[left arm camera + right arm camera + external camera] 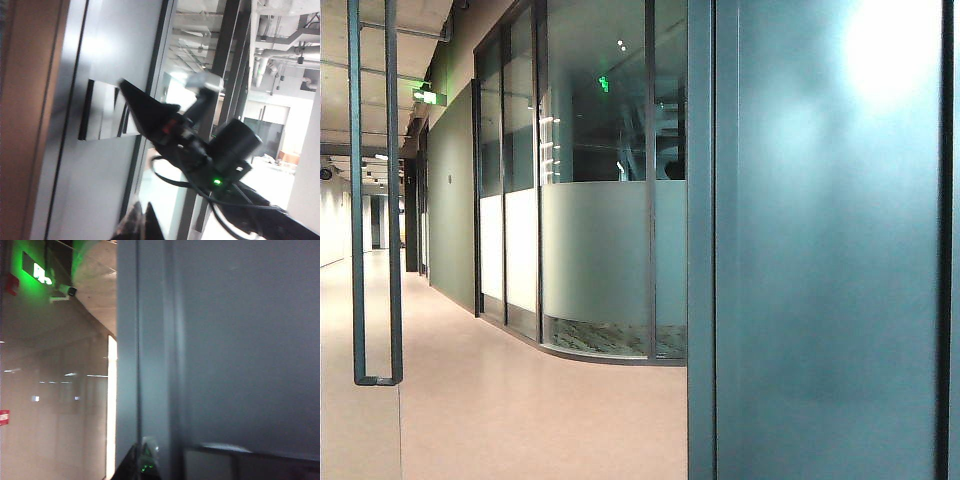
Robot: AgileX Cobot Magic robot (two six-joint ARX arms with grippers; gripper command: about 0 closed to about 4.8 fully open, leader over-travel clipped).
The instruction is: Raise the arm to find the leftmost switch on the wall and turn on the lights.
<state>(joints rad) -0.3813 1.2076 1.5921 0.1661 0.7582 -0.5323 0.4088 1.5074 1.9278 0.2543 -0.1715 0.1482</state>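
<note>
Switch plate [102,111] on wall: stiff, glossy, probably needs only a light push on the leftmost rocker. Right gripper [133,100] at plate, left gripper [141,224] near; grip of both unreadable.

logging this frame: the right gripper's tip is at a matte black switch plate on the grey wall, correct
Not quite: the switch plate is shiny silver, not matte black, as the left wrist view shows. The right gripper does have its tip at that plate on the grey wall; the left gripper is back from it, barely in view.
</note>
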